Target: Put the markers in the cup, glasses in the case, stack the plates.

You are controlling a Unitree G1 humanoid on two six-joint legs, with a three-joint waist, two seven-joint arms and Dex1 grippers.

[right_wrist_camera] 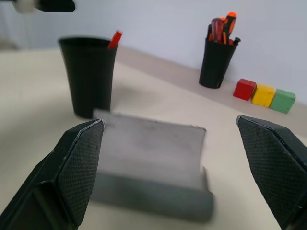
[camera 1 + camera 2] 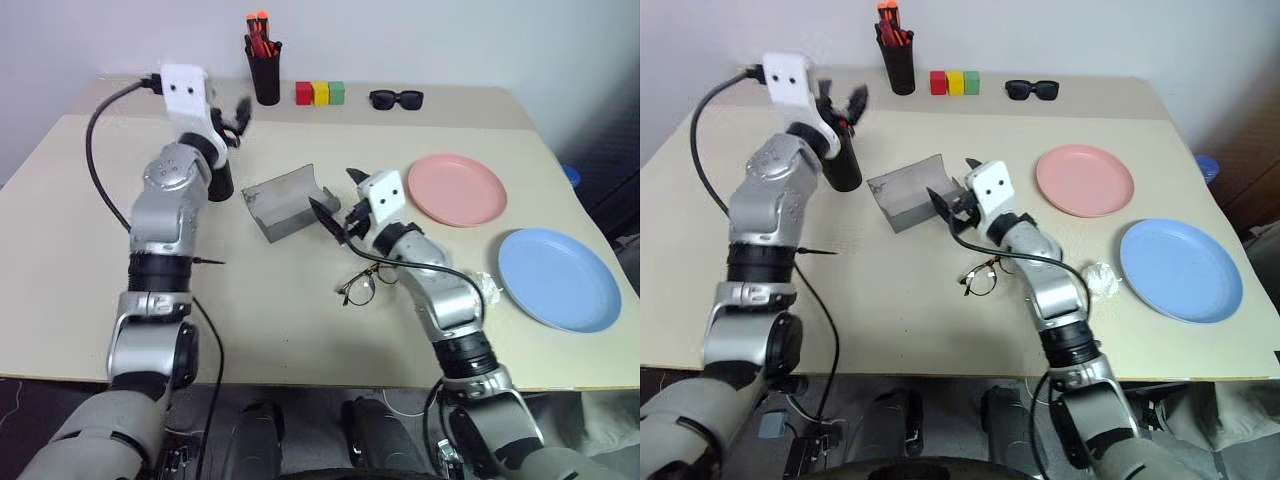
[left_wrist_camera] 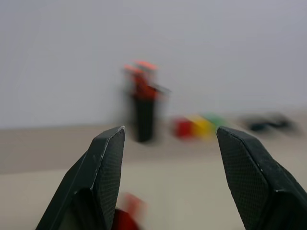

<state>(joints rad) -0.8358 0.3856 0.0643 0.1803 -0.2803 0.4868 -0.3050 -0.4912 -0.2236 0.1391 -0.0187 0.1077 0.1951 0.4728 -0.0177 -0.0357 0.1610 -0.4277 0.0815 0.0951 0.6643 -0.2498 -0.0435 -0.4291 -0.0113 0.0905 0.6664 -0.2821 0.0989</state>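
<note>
With a red-capped marker (image 1: 115, 39) in the cup (image 1: 89, 76), both my hands' fingers spread empty; glasses (image 2: 358, 287) below my right fingers (image 1: 81, 167), open case (image 2: 285, 203) beyond them, plates (image 2: 457, 189) unstacked.

Matt grey case (image 2: 285, 203), wire-framed glasses (image 2: 358, 288)

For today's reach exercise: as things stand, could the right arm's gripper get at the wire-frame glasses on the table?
Probably yes. The glasses lie uncovered on the table, close beside the right arm's forearm, and the right gripper stands open. It points toward the open case, though, so it would have to pull back and tip down.
</note>
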